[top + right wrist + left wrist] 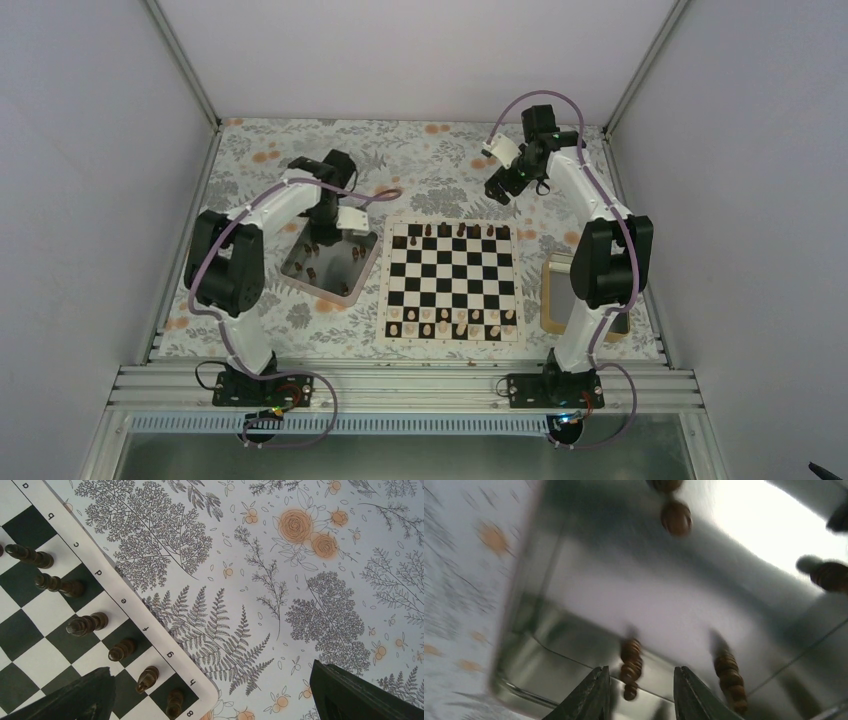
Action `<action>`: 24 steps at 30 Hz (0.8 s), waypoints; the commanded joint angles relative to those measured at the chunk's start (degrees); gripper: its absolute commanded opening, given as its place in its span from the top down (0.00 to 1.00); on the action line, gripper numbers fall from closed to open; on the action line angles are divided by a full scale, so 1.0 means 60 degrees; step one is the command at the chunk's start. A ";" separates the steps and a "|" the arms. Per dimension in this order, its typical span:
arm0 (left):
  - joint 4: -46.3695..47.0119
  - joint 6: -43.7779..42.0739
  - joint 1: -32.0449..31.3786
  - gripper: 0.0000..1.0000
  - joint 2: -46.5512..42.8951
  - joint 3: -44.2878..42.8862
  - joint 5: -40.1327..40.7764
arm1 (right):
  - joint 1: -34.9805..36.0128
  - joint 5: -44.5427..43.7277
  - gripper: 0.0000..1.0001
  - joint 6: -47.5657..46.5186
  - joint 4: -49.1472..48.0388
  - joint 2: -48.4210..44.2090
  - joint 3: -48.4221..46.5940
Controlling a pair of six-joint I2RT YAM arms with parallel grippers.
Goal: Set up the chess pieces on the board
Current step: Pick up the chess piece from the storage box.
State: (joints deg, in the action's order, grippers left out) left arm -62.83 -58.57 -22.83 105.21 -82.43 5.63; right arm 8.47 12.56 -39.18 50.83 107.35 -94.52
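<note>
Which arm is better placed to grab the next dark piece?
Left: the left gripper is over the metal tray, jaws straddling a dark piece; the right gripper is open beyond the board's far edge.

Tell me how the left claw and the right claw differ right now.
The left claw is low over the metal tray; the right claw hangs high over the floral tablecloth, past the board corner. The left claw's fingers stand narrowly apart, the right claw's spread wide. A dark chess piece sits between the left claw's fingers, seemingly touching neither; nothing lies between the right claw's. Both are open and grip nothing.
</note>
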 commanded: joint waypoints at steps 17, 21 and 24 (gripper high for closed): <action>0.1391 0.0079 0.1501 0.67 -0.0261 0.1456 -0.0009 | -0.0014 0.0148 0.00 0.0099 0.0115 0.0125 -0.0273; 0.1525 0.0065 0.1505 0.67 -0.0097 0.1434 0.0003 | -0.0012 0.0141 0.00 0.0086 0.0116 0.0158 -0.0257; 0.1618 0.0028 0.1519 0.67 -0.0032 0.1407 -0.0083 | -0.0010 0.0134 0.00 0.0084 0.0113 0.0188 -0.0257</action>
State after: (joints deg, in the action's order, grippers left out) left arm -54.37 -57.80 -14.00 104.31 -72.53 6.46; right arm 8.54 12.80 -39.16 51.31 108.14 -94.89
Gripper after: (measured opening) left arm 0.332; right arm 0.996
